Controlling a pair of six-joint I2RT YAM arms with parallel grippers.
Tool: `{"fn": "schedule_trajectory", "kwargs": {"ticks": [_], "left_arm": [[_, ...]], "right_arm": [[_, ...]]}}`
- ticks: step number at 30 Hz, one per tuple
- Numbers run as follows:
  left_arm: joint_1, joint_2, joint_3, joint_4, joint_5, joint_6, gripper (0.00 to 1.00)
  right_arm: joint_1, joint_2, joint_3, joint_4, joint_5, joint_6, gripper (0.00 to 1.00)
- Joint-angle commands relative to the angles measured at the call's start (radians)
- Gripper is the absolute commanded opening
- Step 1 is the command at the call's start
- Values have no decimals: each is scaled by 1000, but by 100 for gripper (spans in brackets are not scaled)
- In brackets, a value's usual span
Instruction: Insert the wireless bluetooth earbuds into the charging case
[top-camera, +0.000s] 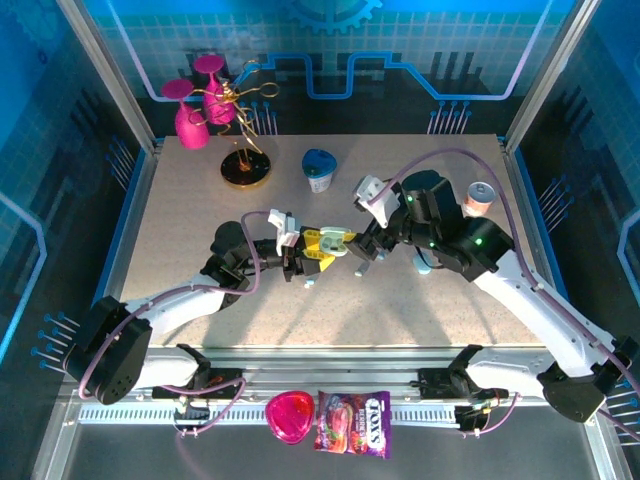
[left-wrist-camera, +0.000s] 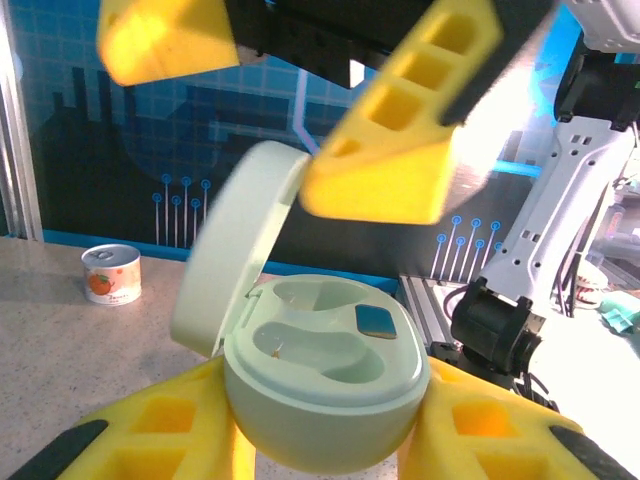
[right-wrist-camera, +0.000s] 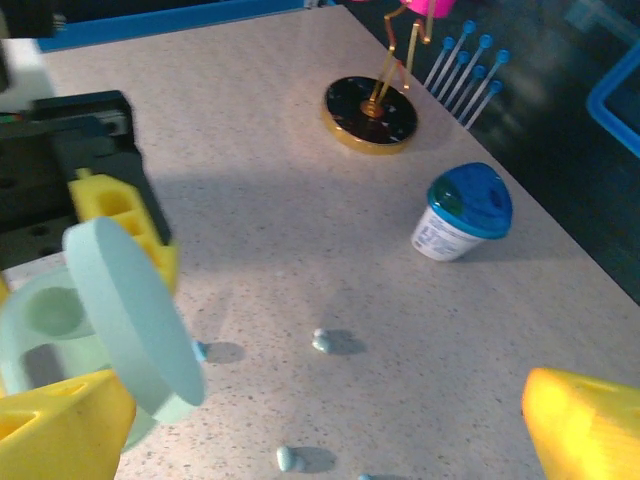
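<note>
The left claw (left-wrist-camera: 320, 445) is shut tight on the pale case (left-wrist-camera: 320, 385), over the middle of the table (right-wrist-camera: 300, 200). The case lid (left-wrist-camera: 235, 245) is up. The right claw (right-wrist-camera: 325, 425) is wide open just beside it and holds nothing. Little earbuds (right-wrist-camera: 322, 341) lie loose on the table near the case.

Top external: fixed high behind the arm bases, looking down and forward over the whole surface (top-camera: 190, 230), bases at frame bottom.

Left wrist: well above the surface, nearly level, very close on the open charging case (left-wrist-camera: 320, 390) between its own yellow fingers (left-wrist-camera: 150, 440).

Right wrist: tilted down, well above the surface, facing its far edge.

All three views share the case. Top external and right wrist share the blue-lidded cup (right-wrist-camera: 462, 215).
</note>
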Motion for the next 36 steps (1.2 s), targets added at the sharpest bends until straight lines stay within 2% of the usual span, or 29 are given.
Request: {"fn": "schedule_trajectory", "kwargs": {"ticks": [1, 5, 8, 12, 16, 19, 22, 24, 28, 36], "left_arm": [[-4, -27, -9, 36, 48, 23, 32], [-4, -18, -12, 48, 42, 22, 32], [-4, -7, -17, 70, 25, 21, 32], [8, 8, -26, 117, -8, 6, 32], [31, 20, -39, 198, -15, -40, 32], [37, 16, -45, 215, -23, -47, 32], [37, 4, -46, 204, -28, -40, 33], [37, -7, -46, 193, -30, -33, 33], [37, -25, -49, 183, -28, -22, 33], [37, -68, -60, 168, -26, -19, 32]], "right_arm": [[-13, -15, 26, 18, 37, 32, 99], [-14, -33, 22, 17, 2, 30, 99], [-15, -81, -16, 55, -99, 35, 100], [-41, -197, -127, 196, -246, 96, 100], [-142, -293, -245, 332, -291, 252, 100], [-273, -317, -313, 368, -301, 440, 100], [-392, -299, -364, 335, -310, 622, 100], [-427, -270, -397, 303, -325, 652, 97], [-428, -178, -429, 234, -268, 677, 94], [-361, 27, -506, 279, -218, 781, 83]]}}
